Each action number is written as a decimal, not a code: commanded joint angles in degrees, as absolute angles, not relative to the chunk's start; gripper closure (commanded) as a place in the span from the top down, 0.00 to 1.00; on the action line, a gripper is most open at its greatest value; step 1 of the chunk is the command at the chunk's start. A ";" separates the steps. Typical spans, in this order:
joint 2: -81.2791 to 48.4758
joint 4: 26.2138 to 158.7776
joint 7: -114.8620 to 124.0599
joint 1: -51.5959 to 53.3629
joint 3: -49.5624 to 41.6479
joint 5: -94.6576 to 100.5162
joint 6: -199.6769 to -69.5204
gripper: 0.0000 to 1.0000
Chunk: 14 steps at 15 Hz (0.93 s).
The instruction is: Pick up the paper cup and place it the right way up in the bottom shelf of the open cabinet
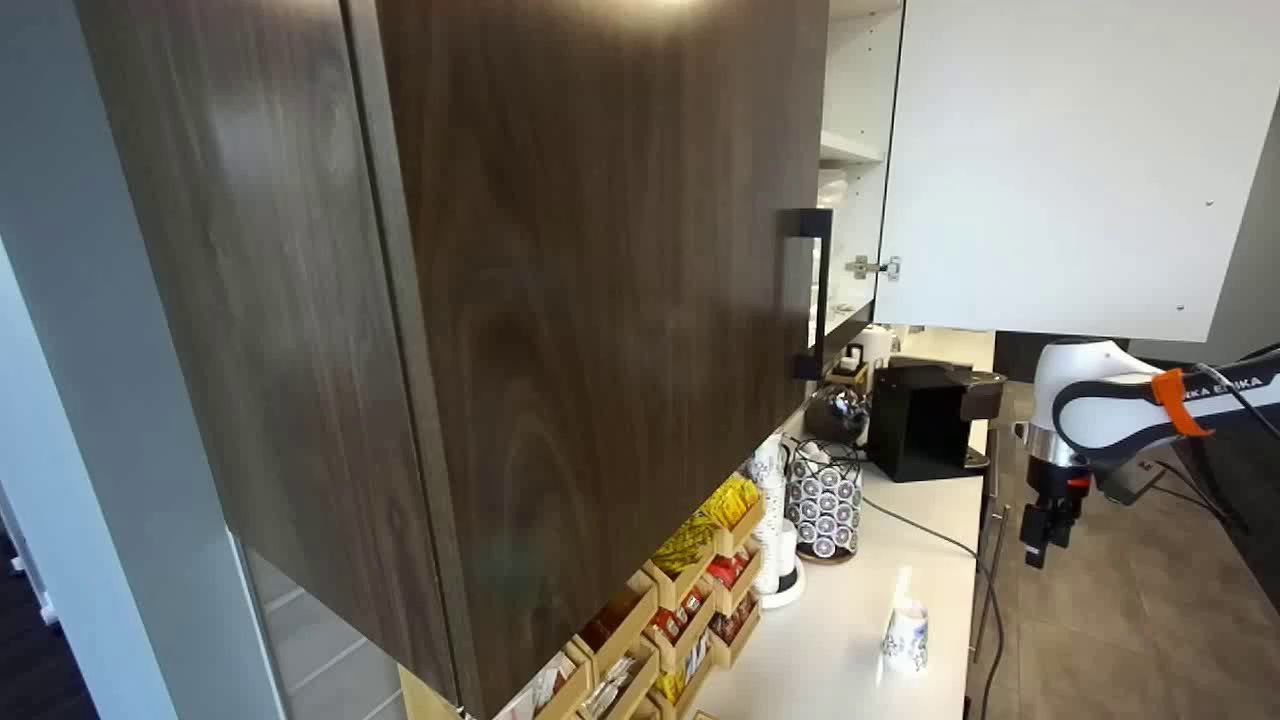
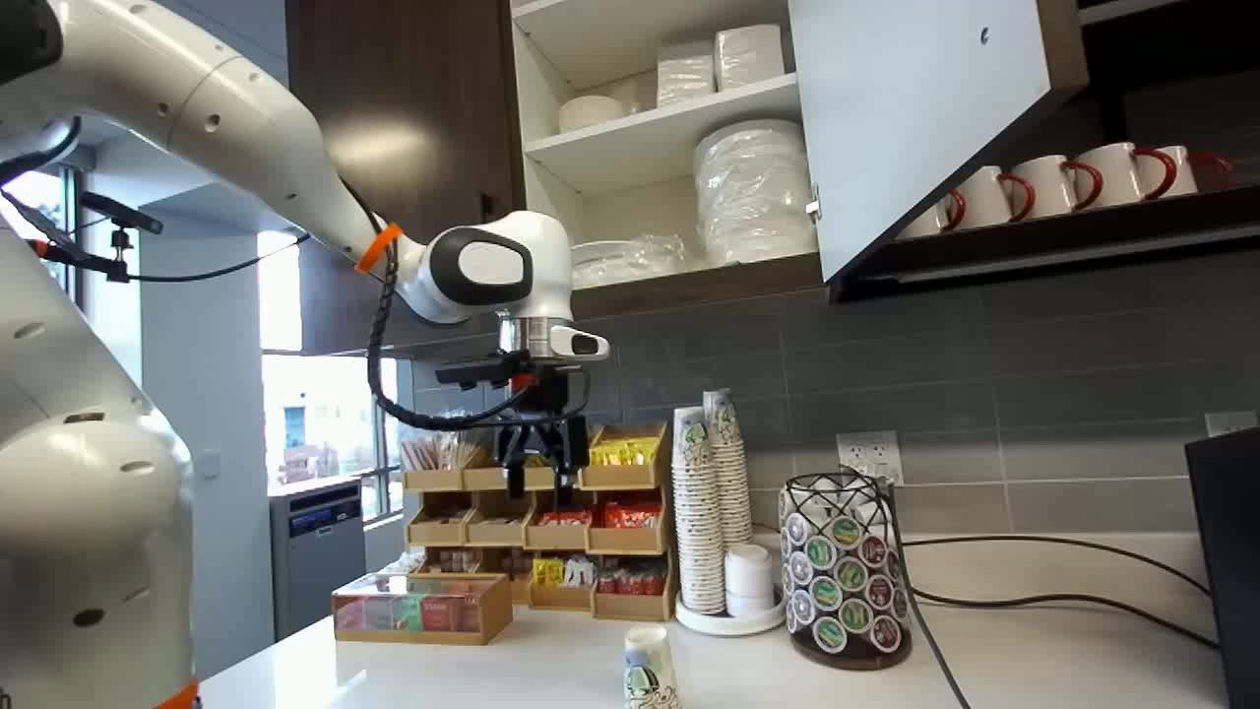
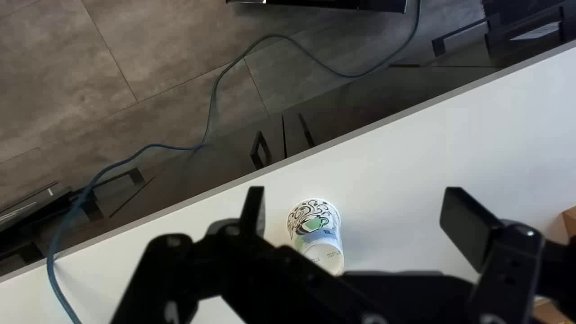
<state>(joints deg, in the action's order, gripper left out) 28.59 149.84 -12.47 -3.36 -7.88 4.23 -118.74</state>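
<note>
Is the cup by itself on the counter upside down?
Yes, upside down: the wrist view shows the paper cup with its closed bottom up, wider rim on the counter.

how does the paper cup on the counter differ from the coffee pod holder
Size: the paper cup is much smaller than the pod holder. Look: the cup is white with printed decoration, while the holder is a dark wire frame lined with round coffee pods. Pose: the cup is upside down, base facing up, while the holder stands with its wire rim on top. Both stand on the same pale countertop.
</note>
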 commanded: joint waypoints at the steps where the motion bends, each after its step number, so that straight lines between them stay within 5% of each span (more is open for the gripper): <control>1: 28.57 149.77 -12.56 -3.58 -7.64 4.09 -118.64 1.00; 10: 28.57 149.77 -12.56 -3.58 -7.64 4.09 -118.64 1.00; 14: 17.54 139.96 -20.42 -1.29 -9.28 2.65 -115.89 1.00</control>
